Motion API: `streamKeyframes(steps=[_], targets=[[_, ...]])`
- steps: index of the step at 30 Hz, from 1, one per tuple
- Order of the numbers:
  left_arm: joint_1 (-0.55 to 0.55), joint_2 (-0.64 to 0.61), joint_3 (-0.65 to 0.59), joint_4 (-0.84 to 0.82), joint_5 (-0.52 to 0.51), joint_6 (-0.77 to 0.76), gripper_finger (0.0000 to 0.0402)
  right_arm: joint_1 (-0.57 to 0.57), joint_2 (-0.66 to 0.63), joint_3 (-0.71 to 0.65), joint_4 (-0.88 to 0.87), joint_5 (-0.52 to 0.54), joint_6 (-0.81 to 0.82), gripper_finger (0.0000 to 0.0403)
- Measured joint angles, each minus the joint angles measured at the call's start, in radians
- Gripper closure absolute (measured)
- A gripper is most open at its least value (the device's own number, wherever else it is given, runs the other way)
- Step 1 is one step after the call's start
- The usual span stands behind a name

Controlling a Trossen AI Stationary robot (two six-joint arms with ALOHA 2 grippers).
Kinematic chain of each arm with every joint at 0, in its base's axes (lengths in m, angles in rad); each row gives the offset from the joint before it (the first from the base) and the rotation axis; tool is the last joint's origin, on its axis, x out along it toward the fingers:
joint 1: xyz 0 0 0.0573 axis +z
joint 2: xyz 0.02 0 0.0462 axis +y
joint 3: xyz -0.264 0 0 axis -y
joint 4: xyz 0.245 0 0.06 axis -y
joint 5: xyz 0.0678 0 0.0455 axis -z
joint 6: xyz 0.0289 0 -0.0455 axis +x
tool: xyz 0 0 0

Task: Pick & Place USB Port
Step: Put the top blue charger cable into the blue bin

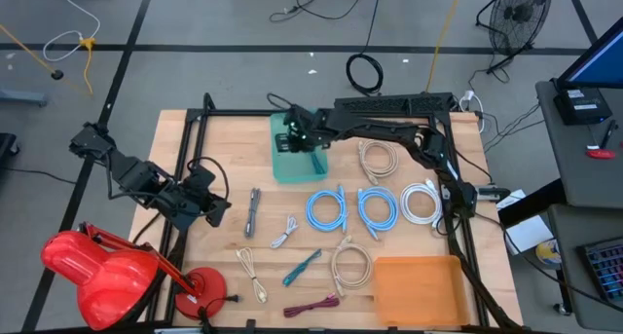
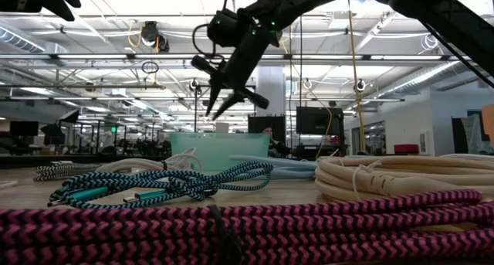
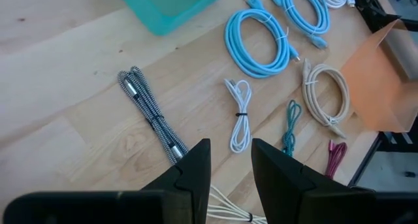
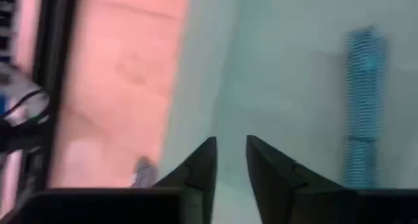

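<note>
Wooden surface (image 1: 224, 246) strewn with coiled cables: my right tool (image 2: 218, 108), fingers narrowly parted and empty, hangs over the teal bin (image 1: 292, 164), closing there

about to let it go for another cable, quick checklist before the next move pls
1. right gripper above teal bin: ok
2. right gripper empty, fingers slightly apart: ok
3. blue braided cable lying inside the bin: ok
4. left gripper parked over the table's left side, holding nothing: ok
5. cables left to pick, e.g. white USB cable: ok
6. whether the bin holds more than one cable: cannot tell
</note>
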Motion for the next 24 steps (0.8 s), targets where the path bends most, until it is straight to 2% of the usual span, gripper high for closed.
streamKeyframes(steps=[3,12,16,24], targets=[[0.000,0.000,0.000,-0.015,0.000,0.000,0.0289,0.027,0.002,0.000,-0.010,0.031,-0.014,0.0394],[0.001,0.000,0.000,-0.025,-0.007,0.000,0.0289,0.044,0.002,0.000,-0.091,0.262,-0.006,0.0402],[0.001,0.000,0.000,-0.024,-0.009,-0.002,0.0289,0.044,0.017,0.000,-0.088,0.286,-0.001,0.0403],[0.001,0.000,0.000,-0.024,-0.015,-0.016,0.0289,0.052,0.088,-0.001,-0.113,0.216,0.004,0.0403]])
